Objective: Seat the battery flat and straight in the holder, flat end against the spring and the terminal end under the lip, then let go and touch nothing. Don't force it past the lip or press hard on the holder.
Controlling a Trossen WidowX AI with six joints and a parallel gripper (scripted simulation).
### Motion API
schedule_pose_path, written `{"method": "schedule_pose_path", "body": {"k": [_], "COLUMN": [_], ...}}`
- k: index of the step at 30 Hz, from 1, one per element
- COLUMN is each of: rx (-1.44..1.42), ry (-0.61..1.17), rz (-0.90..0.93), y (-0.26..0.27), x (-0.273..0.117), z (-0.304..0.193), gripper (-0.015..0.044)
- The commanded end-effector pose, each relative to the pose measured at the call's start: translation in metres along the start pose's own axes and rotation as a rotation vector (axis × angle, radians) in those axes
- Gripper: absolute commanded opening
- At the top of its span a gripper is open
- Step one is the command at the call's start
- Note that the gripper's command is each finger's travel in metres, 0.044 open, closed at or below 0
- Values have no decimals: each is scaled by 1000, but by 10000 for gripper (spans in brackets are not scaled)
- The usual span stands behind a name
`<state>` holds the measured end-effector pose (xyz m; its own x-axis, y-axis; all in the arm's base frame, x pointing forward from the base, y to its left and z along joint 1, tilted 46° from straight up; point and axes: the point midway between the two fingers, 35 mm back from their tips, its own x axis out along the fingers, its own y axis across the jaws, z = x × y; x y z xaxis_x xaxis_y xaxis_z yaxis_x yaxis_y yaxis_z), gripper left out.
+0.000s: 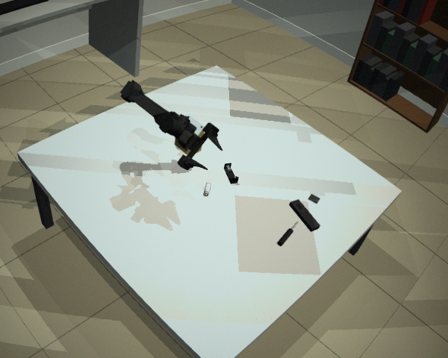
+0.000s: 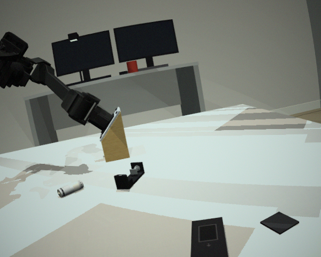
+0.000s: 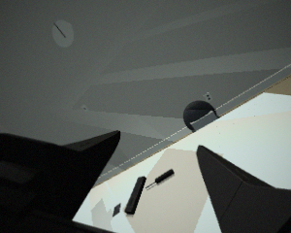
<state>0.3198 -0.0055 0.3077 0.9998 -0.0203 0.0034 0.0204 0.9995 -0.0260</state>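
In the overhead view, the white rectangular table (image 1: 170, 246) (image 2: 199, 155) (image 3: 262, 121) carries everything, with the black jointed arm (image 1: 147, 104) (image 2: 54, 85) reaching in from about ten o'clock. Its black tapered fingers (image 1: 216, 142) stand wide apart, released and holding nothing, with the holder just off them towards four o'clock. That open-topped black holder (image 1: 230, 174) (image 2: 122, 181), probably light plastic, runs from eleven to five, its coiled metal spring (image 2: 137, 167) at the eleven o'clock end; being small, it may skid if pushed. The white cylindrical battery (image 1: 207, 189) (image 2: 70, 188) lies on its side on the table, near the holder at its eight o'clock, its terminal end towards six. Expect it to be stiff, fairly dense for its size, smooth and ready to roll; take it across the middle of the barrel, the fingers level either side, both ends left free. A light, even squeeze should do. It needs only a slight turn to match the holder; ease the flat end against the spring first, then lower the terminal end beneath the lip, without forcing.
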Motion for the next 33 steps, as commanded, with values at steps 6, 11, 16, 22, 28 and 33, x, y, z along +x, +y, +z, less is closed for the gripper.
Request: {"method": "schedule_pose_path", "body": {"k": [6, 11, 16, 22, 28, 33], "rx": [230, 313, 190, 116, 116, 116], "ry": [427, 794, 1001, 1029, 1029, 1029], "rz": [-247, -632, -1043, -1153, -1152, -1152], "y": [-22, -46, -71, -78, -79, -85], "x": [21, -2, -46, -58, -58, -57], "z": [-98, -187, -232, -237, -239, -245], "gripper": [242, 229, 229, 229, 229, 229]}}
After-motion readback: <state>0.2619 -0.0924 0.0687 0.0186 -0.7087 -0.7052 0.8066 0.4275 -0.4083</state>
